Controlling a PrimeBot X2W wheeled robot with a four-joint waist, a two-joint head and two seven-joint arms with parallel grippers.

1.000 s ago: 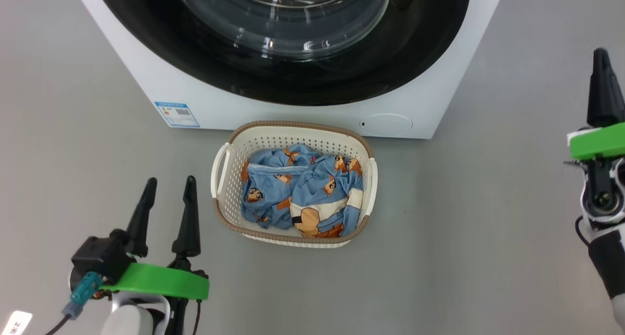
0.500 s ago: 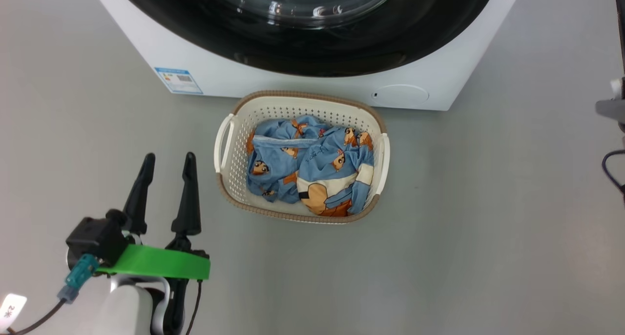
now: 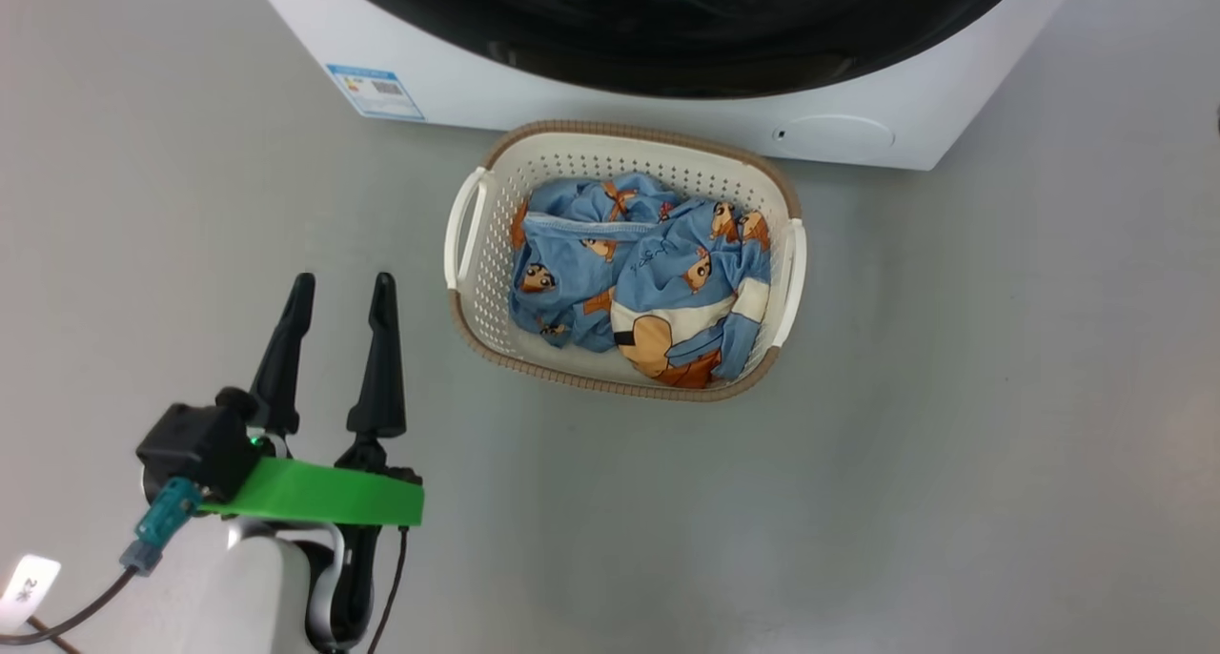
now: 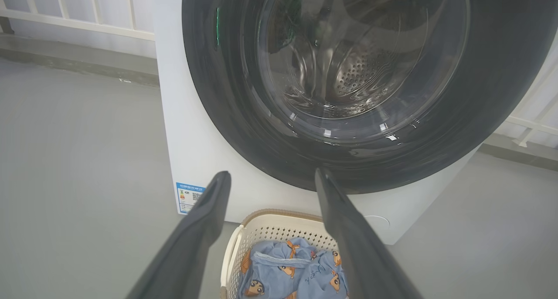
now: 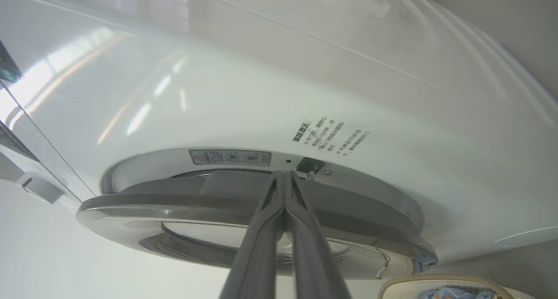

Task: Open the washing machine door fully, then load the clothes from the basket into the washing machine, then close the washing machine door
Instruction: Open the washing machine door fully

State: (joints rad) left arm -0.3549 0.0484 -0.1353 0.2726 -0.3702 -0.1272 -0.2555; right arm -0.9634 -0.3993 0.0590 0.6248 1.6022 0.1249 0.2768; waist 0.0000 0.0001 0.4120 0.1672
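The white washing machine (image 3: 572, 101) stands at the top of the head view, its glossy black washing machine door (image 3: 715, 44) cut by the frame edge. In front of it on the floor sits the cream basket (image 3: 486, 282) holding the blue printed clothes (image 3: 648, 273). Left of the basket, my left gripper (image 3: 343, 287) hangs open and empty. In its wrist view the left gripper (image 4: 271, 174) points at the door (image 4: 218, 94) and basket (image 4: 270, 220). My right gripper (image 5: 284, 173) is shut, its tips at the grey edge of the door (image 5: 174, 198), which stands slightly off the machine front (image 5: 261, 94).
Grey floor lies left, right and in front of the basket. A blue label (image 3: 375, 91) marks the machine's lower left corner. A white railing (image 4: 65, 15) runs behind the machine. The basket's rim (image 5: 436, 281) shows at the bottom right of the right wrist view.
The head camera has shifted, so machine and basket sit higher and further right. My right gripper has left the head view at the right edge. The left gripper stays open.
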